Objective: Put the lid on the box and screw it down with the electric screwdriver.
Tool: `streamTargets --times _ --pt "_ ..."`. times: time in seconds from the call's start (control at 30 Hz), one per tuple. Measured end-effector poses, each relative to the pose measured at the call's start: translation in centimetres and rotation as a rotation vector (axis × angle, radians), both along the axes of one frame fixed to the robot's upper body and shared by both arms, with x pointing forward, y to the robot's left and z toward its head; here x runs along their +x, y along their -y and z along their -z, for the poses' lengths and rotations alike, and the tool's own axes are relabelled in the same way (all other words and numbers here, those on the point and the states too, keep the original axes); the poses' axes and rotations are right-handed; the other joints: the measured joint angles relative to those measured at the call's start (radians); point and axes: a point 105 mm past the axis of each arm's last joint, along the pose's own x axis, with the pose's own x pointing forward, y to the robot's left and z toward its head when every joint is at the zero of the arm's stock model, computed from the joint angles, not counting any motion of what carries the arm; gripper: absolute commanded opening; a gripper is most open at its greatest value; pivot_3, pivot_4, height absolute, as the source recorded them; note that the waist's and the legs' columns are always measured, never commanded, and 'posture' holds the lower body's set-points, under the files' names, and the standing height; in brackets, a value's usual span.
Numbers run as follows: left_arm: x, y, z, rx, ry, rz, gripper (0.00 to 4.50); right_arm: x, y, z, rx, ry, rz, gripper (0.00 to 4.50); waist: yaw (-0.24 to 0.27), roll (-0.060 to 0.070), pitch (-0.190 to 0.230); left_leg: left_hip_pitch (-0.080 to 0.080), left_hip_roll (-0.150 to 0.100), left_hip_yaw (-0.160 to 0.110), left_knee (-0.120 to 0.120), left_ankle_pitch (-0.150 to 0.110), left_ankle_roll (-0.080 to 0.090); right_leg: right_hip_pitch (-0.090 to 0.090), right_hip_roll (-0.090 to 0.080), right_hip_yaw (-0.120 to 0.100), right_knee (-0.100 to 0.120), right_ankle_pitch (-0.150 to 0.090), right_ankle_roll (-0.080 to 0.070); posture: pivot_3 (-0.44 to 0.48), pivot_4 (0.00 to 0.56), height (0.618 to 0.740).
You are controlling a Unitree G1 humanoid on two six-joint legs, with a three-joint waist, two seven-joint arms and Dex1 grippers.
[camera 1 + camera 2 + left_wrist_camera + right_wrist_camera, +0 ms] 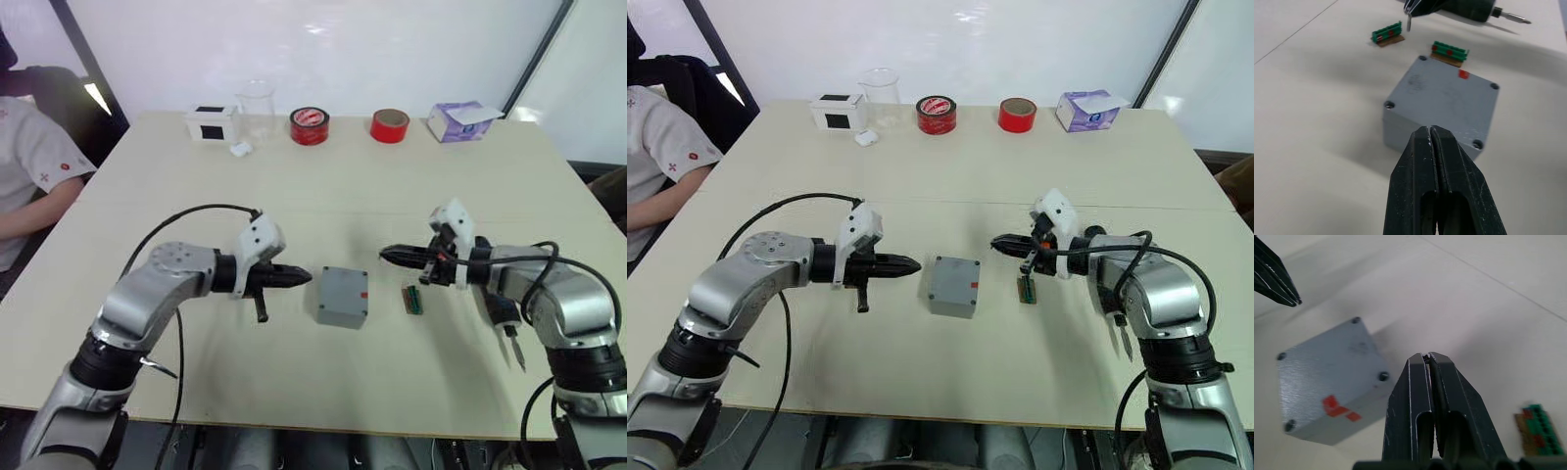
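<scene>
Lid (1442, 100) on box (342, 297); left jaws pressed together, empty; right jaws hold a small screw. Left wrist view shows electric screwdriver (1469, 11).

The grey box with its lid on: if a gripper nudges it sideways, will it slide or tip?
Probably slides: the box sits flat and squat on the smooth table. Its hard, rigid-looking walls shouldn't flex. It may pivot if pushed near a corner.

no text or labels legible anywhere
</scene>
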Motion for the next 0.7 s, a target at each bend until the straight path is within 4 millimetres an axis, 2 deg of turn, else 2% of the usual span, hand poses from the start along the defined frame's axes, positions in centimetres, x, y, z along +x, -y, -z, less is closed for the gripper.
streamTargets --times 0.3,0.7 --pt "-0.08 0.58 0.4 0.005 -0.005 0.009 0.0 -0.86 -0.78 0.46 0.01 -0.043 -0.021 0.05 -0.001 0.0 0.0 0.0 0.0 0.0 0.0 0.0 0.0 0.0 0.0 0.0 0.0 0.0 0.0 0.0 0.15 0.74" --pt "-0.03 0.65 0.44 0.006 -0.002 0.007 0.0 -1.0 -1.1 0.62 0.016 -0.057 -0.027 0.05 -0.001 0.0 0.0 0.0 0.0 0.0 0.0 0.0 0.0 0.0 0.0 0.0 0.0 0.0 0.0 0.0 0.15 0.74"
